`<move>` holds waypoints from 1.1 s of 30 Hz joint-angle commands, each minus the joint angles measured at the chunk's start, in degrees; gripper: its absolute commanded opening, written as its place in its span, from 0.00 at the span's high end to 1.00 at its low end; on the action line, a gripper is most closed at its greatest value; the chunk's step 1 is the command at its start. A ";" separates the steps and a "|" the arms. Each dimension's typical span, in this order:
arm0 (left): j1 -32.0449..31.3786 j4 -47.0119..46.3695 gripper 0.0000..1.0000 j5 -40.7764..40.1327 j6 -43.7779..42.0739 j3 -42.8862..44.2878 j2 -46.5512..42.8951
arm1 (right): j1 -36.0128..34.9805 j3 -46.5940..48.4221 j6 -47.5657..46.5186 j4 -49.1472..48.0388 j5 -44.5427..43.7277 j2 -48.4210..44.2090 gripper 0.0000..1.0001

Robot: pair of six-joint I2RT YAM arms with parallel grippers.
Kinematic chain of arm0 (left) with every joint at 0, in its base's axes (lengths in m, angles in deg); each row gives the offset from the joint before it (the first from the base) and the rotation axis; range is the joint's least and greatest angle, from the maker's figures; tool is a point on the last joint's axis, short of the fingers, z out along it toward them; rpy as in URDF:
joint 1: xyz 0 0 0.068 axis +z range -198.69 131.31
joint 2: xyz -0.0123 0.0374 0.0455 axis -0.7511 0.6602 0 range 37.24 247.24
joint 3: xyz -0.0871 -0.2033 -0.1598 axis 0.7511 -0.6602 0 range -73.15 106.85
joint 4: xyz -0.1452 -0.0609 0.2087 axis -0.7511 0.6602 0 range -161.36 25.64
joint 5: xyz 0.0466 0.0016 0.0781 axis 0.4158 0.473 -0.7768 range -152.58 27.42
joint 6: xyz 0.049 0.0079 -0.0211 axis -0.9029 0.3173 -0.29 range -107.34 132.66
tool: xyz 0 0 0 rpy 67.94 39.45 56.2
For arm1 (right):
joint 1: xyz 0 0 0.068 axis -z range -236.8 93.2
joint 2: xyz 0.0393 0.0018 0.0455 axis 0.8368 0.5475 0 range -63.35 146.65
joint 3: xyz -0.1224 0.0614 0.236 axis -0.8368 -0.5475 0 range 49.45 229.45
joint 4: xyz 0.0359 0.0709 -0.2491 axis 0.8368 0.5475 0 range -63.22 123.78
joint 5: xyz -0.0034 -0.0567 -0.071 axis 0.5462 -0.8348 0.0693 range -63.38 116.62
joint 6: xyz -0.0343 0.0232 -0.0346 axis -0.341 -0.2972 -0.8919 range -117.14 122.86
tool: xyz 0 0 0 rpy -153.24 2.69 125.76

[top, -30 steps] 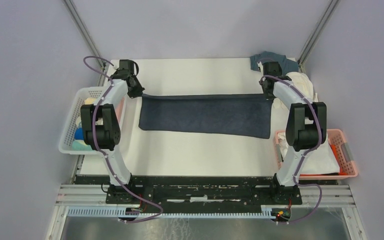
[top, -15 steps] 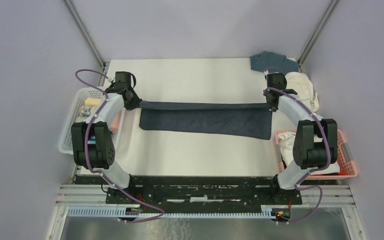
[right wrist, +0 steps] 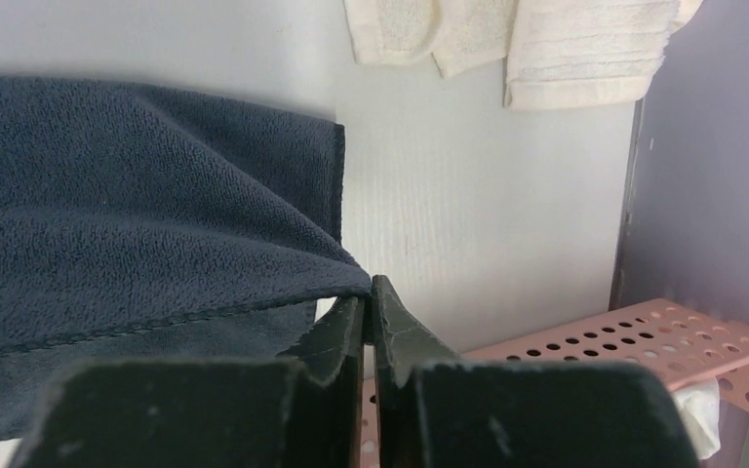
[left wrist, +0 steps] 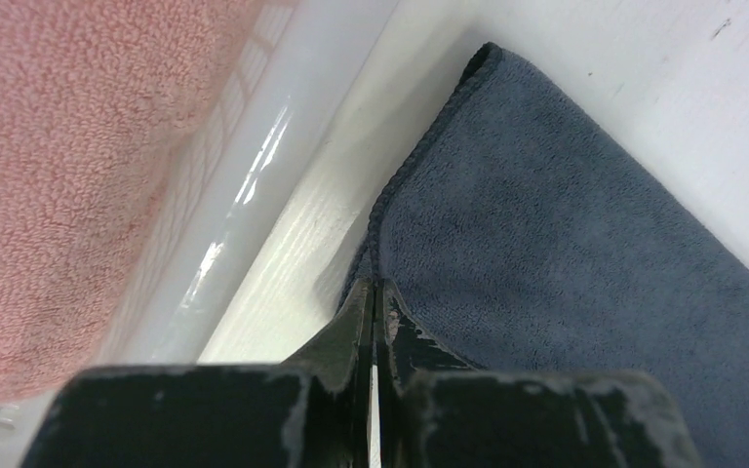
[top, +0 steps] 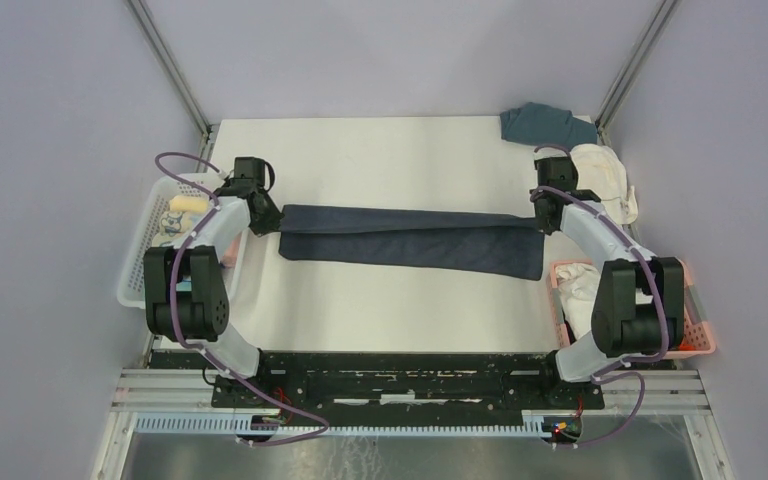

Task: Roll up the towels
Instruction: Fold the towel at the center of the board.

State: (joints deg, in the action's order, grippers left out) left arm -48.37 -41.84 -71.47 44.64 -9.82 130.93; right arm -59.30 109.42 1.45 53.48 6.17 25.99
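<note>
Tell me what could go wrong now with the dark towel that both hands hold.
The left hand and right hand pinch only the corners of the navy towel, so one could slip out. The left hand is close to the white basket and might bump it. The towel's near edge slants, so the fold may land crooked.

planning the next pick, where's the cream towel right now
In the top view the cream towel lies bunched at the right edge of the table, between the slate blue towel in the far right corner and the pink basket.
</note>
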 commanded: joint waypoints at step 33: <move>-0.22 1.90 0.46 -0.30 0.70 -11.53 -16.33 | 0.41 -5.94 15.78 12.22 2.41 -22.95 0.46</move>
State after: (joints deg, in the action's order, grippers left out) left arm -48.44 -41.21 -71.01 44.69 -20.64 119.87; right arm -59.13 103.82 15.36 65.57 8.42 6.49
